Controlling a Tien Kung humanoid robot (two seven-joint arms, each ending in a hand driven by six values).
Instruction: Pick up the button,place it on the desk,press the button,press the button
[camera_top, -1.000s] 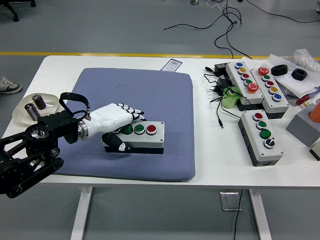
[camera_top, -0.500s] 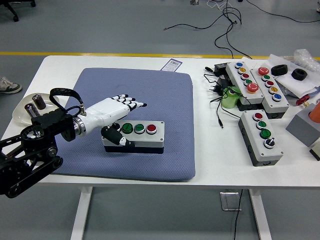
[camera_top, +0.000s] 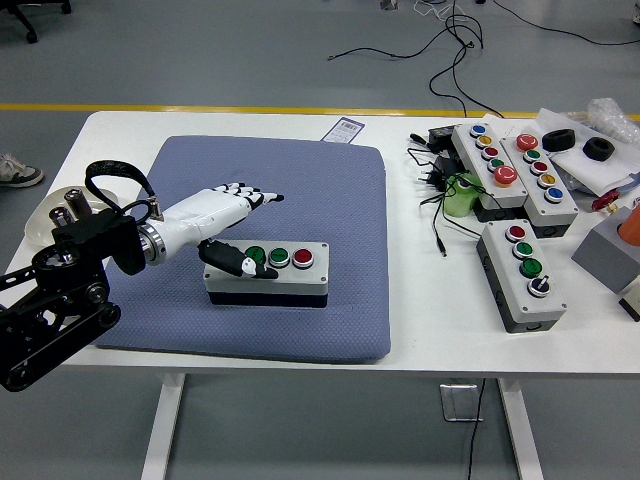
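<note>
A: White table (camera_top: 120, 130) under us, grey floor beyond it with a yellow line (camera_top: 200, 107) running along the far edge and black cables (camera_top: 455, 45) trailing across the floor.

B: And the mat?

A: Blue-grey mat (camera_top: 300, 180), soft-looking and woven, with rounded corners. It takes up the left and middle of the table and its near edge sits close to the table's edge.

B: Where's the button box?

A: The box (camera_top: 270, 278) lies flat on the mat's near half, long side across. Grey lid, dark base, with two green caps and a red one in a row on top.

B: The hand?

A: The left hand (camera_top: 215, 215) comes in from the left, white shell, black joints. Fingers are stretched out and loose above the box's far left corner, holding nothing. The thumb (camera_top: 235, 263) hangs down over the box's left end; I cannot tell whether it touches.

B: Any free room?

A: The mat's far half is bare. The right side is crowded: three more button boxes (camera_top: 525, 270), a green object (camera_top: 462, 195), plugs and leads. A white dish (camera_top: 40, 215) sits at the left edge, behind the arm.
</note>
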